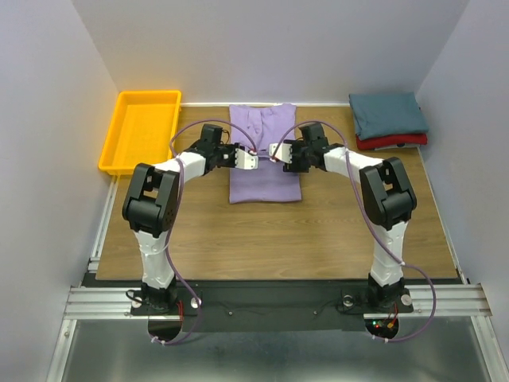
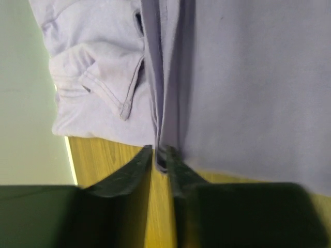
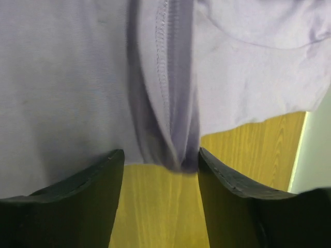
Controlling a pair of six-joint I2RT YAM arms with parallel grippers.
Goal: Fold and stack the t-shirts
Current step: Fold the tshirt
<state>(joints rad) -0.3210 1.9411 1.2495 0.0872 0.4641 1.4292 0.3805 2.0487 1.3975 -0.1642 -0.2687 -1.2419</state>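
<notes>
Lavender t-shirt (image 1: 265, 179) lies flat, one raised fold inside barely open left hand (image 2: 160, 152) and wide-open right hand (image 3: 161, 155).

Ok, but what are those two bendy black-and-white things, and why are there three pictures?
They are robot arms, a left arm and a right arm, bolted to a metal frame at the edge of a wooden table. Each ends in a claw with two fingers, called a gripper.

The big picture comes from a camera up above, looking down. The other two come from small cameras on the arms' wrists, so you see each claw's dark fingers up close.

On the table a purple t-shirt lies in the middle. A yellow tray sits at the far left. At the far right a teal shirt is folded on top of a red shirt.

Both claws are over the purple shirt. The right gripper is open, with a ridge of cloth between its fingers. The left gripper has its fingers close together at a fold, and I can't tell if they pinch it.
</notes>
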